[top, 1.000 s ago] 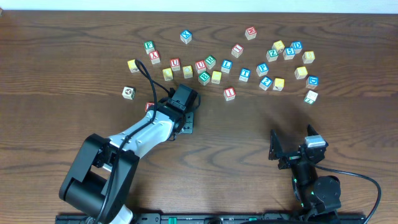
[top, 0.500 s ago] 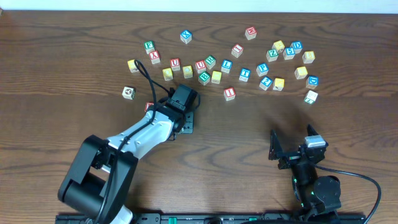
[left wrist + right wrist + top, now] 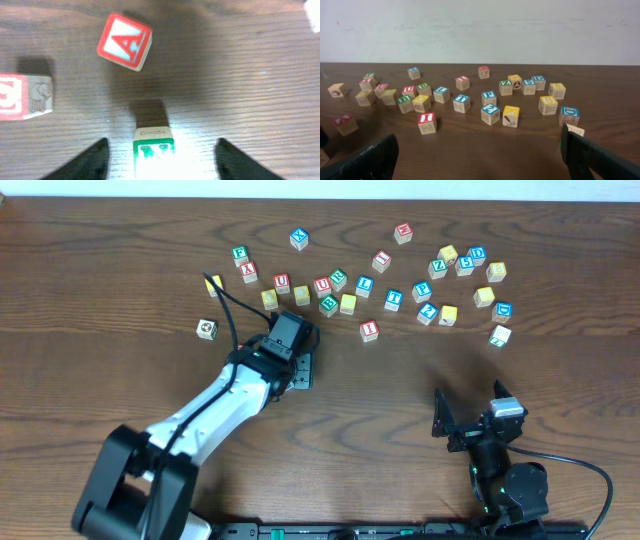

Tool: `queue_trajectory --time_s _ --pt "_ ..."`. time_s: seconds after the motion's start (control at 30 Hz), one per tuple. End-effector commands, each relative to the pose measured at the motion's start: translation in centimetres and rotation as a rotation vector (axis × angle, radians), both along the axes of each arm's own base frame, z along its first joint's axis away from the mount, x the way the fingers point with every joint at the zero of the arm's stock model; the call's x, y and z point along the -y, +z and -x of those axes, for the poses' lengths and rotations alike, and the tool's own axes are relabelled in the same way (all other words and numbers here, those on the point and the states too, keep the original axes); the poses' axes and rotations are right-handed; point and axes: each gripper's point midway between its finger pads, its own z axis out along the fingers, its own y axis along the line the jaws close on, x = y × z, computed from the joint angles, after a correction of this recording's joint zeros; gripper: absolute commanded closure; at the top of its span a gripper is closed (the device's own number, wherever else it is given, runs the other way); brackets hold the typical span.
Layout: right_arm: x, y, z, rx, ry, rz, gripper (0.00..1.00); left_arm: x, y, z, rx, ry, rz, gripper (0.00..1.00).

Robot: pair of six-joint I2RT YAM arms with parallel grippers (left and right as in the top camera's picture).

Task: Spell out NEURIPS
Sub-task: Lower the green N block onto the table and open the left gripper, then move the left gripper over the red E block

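My left claw (image 3: 161, 145), released, straddles the N cube (image 3: 153, 154) without touching it, the A cube (image 3: 124, 41) lying just ahead and a red cube (image 3: 22, 97) off to one side; my right claw (image 3: 480, 150) gapes empty.

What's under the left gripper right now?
A pale-wood cube with a green-framed N, on the table between the parted fingers. Overhead, the left gripper covers it; its near side is out of frame.

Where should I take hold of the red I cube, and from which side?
Take the red I cube by two opposite side faces, coming straight down from above. It sits flat with the I face up and stands apart from its neighbours, with bare table all round, so both sides look free to close on.
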Motion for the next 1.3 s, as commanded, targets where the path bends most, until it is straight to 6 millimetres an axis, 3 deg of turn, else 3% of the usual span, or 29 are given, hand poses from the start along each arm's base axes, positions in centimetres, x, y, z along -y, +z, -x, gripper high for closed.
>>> queue_trajectory --time_s 0.0,0.07,0.23,0.5,0.6,0.7,0.93,1.07,1.27 --pt "0.2 -0.1 0.0 -0.001 -0.006 0.013 0.01 0.0 2.9 -0.4 0.08 -0.053 0.0 0.27" --pt "0.2 -0.1 0.0 -0.001 -0.006 0.013 0.01 -0.5 4.4 -0.4 0.107 -0.045 0.012 0.14" --pt "0.2 -0.1 0.0 -0.001 -0.006 0.013 0.01 -2.4 7.3 -0.2 0.14 -0.044 -0.001 0.04" --pt "0.2 -0.1 0.0 -0.001 -0.005 0.013 0.01 -7.4 11.0 -1.2 0.106 0.076 -0.031 0.02" --pt "0.2 -0.1 0.0 -0.001 -0.006 0.013 0.01 -8.9 11.3 -1.8 0.079 0.098 -0.018 0.02" --pt "0.2 -0.1 0.0 -0.001 -0.006 0.013 0.01 -9.5 10.2 -2.1 0.01 0.111 0.023 0.02" --pt "0.2 -0.1 0.0 -0.001 -0.006 0.013 0.01 -10.1 2.3 -1.2 -0.287 0.091 0.075 0.02" --pt "0.2 -0.1 0.0 -0.001 -0.006 0.013 0.01 -10.2 -0.5 -0.8 -0.371 0.093 0.062 0.02" --pt "0.2 -0.1 0.0 -0.001 -0.006 0.013 0.01 -10.3 -0.4 -1.9 -0.321 0.086 0.054 0.02"
